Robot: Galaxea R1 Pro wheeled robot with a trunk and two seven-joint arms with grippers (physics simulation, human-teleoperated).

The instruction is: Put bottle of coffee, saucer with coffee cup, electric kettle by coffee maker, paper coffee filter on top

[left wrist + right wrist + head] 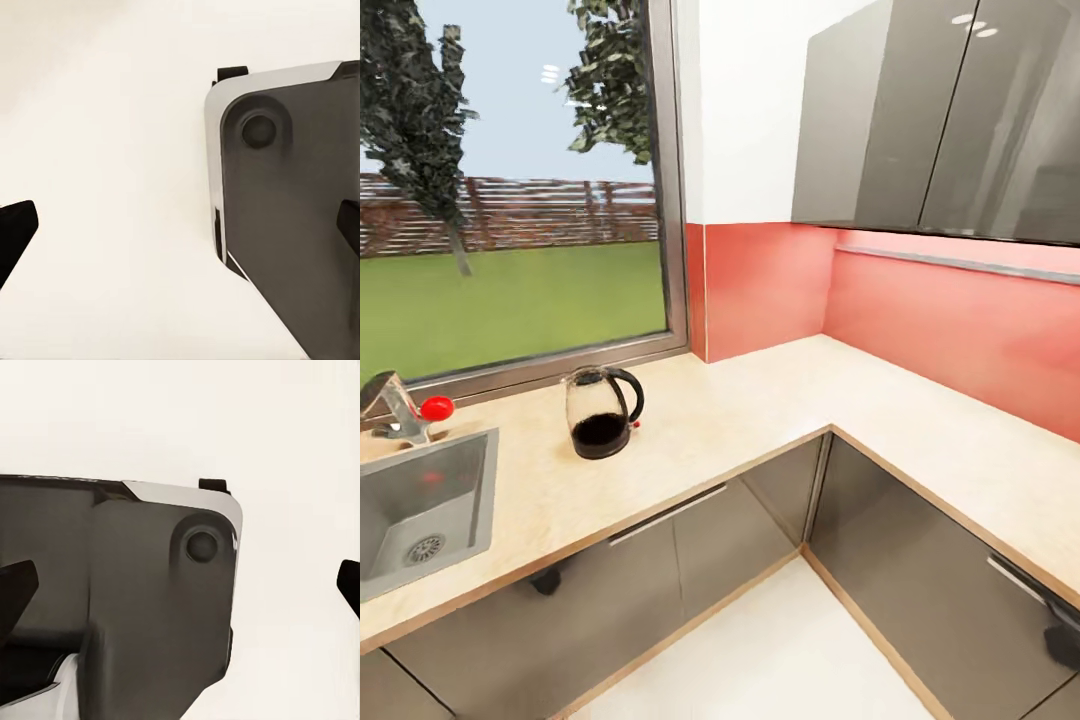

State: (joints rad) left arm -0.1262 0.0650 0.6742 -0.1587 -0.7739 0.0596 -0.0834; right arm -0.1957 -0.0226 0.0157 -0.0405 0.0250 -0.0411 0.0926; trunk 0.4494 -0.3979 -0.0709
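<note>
Countertop: long tan L-shaped slab with a thin wood edge, running under the window and along the red backsplash. It carries a steel sink and the kettle, which stands upright between the sink and the corner.

Kettle: rounded clear glass jug, black base, black loop handle, small red dot.

Left gripper and right gripper both have fingers spread wide and hold nothing. Each hangs over pale floor beside the robot's grey base, well below the counter and far from the kettle.

Likely step: approach. Roll in square to the counter, stop short of the cabinet fronts, then raise an arm toward the handle.
</note>
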